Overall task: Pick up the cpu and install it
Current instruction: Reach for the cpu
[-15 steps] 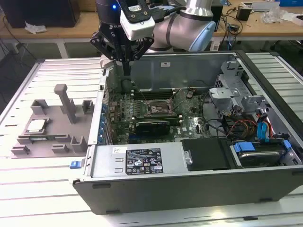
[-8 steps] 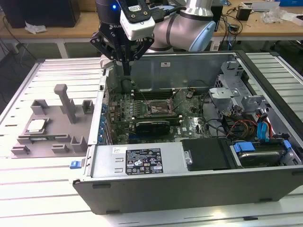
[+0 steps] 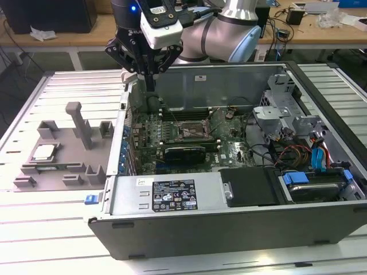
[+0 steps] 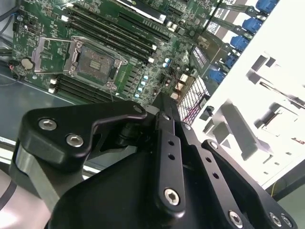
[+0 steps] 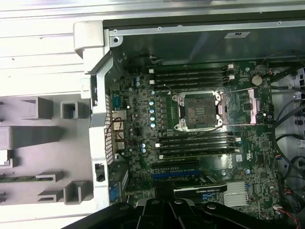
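The work surface is a table [image 3: 34, 240] of pale, silvery metal slats running lengthwise, and it reaches from the near edge to the far side. Bright light from above glares off the slats, most strongly near the exterior view's left, and the same slats [image 5: 43, 47] look washed out in the first wrist view. Beyond the table stands a long bench [image 3: 74, 37] with a light wooden top and a white leg [image 3: 73, 57]. On the bench are a black box [image 3: 51, 14] at the far left, crumpled white paper [image 3: 43, 34], and loose cables [image 3: 281, 14] toward the exterior view's right. The space under the bench [image 3: 34, 63] is dark.
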{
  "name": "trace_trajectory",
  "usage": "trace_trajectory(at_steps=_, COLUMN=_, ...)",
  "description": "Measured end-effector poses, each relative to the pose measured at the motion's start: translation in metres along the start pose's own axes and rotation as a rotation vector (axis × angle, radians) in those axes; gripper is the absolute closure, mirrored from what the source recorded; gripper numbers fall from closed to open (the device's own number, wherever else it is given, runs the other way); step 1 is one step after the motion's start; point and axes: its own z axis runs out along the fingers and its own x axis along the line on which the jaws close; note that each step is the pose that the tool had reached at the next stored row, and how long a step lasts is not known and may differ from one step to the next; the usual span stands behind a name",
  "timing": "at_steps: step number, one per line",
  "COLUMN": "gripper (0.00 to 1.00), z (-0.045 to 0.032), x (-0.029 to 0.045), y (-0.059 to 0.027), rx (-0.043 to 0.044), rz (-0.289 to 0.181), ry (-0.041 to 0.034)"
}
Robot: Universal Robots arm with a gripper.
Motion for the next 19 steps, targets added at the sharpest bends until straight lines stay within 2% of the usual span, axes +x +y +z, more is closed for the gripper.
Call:
trace_trajectory(at_steps=9, gripper=0.89, z=-0.0003, x=0.0103, y=-0.0008, rx=0.0, rz=0.0, ry=-0.0002)
trace_trajectory(at_steps=14, gripper=0.89, z=-0.0005, x=0.0192, y=-0.0014, rx=-0.0001, rz=0.0, ry=-0.0003)
trace_trajectory(at_steps=16, gripper=0.89, z=-0.0007, x=0.0255, y=-0.0019, rx=0.0, rz=0.0, ry=-0.0003)
trace_trajectory(at_steps=19, gripper=0.89, z=-0.0008, x=0.0299, y=-0.0022, rx=-0.0001, rz=0.0, ry=-0.0004)
